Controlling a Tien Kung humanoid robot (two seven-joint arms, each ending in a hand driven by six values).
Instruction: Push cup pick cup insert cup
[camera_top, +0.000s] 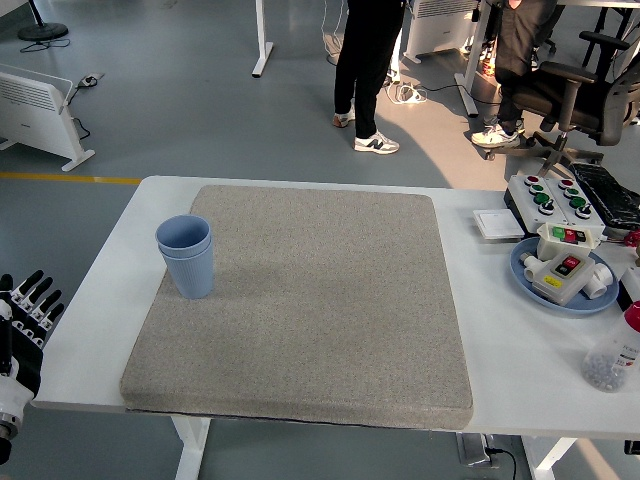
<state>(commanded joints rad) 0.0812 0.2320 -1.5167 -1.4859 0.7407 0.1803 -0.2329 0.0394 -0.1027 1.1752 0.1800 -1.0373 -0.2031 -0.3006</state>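
Note:
Two light blue cups stand nested, one inside the other, upright on the left part of the grey mat. My left hand hangs off the table's left edge at the picture's lower left, well apart from the cups, its fingers spread and holding nothing. My right hand does not show.
At the right stand a blue plate with a yellow button box, a grey button panel, a white square and a clear bottle. People stand on the floor beyond the table, away from it.

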